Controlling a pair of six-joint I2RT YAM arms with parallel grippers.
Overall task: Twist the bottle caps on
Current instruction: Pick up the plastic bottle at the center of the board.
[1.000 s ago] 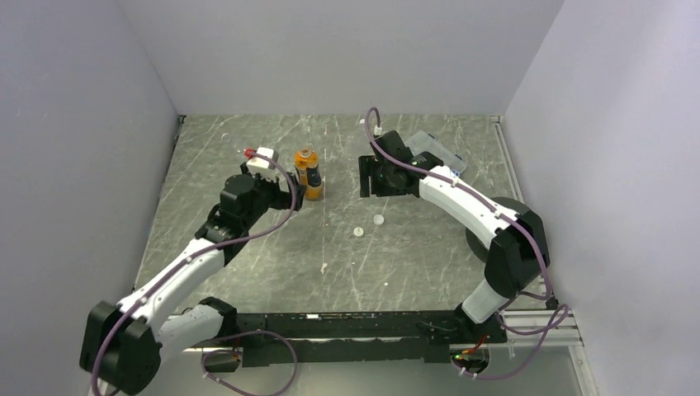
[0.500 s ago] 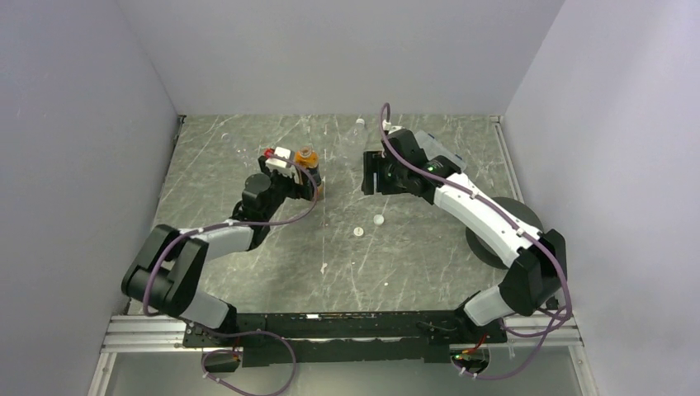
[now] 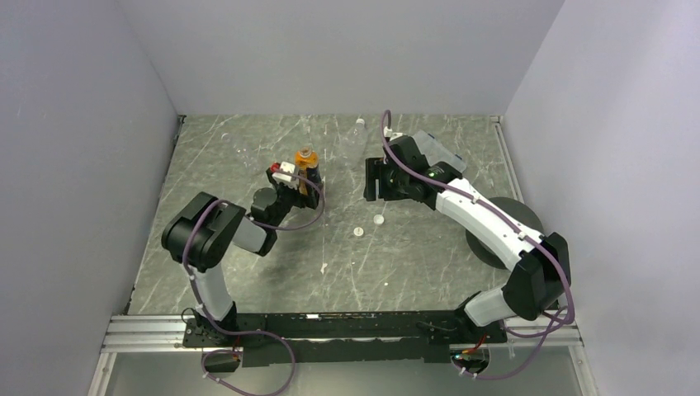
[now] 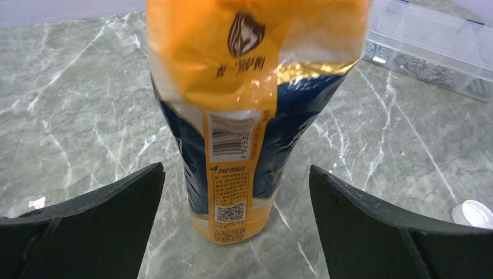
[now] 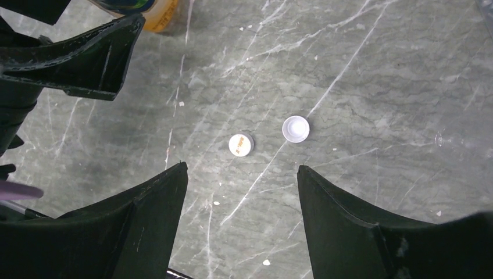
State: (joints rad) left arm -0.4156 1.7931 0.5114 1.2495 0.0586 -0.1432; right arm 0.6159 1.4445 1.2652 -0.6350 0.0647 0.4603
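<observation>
Left wrist view: orange bottle (image 4: 244,104), upright on table (image 4: 75,116), centred between the jaws of the left gripper (image 4: 235,171), which are spread wide and not touching it. Right wrist view: right gripper (image 5: 242,170), open less wide, empty, directly above two loose white caps (image 5: 295,128); nearer arm.

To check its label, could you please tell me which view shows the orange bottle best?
The left wrist view: the orange bottle fills the frame, with its label and barcode close and clear. The top external view shows it small and distant; the right wrist view catches only its base at the top edge.
</observation>
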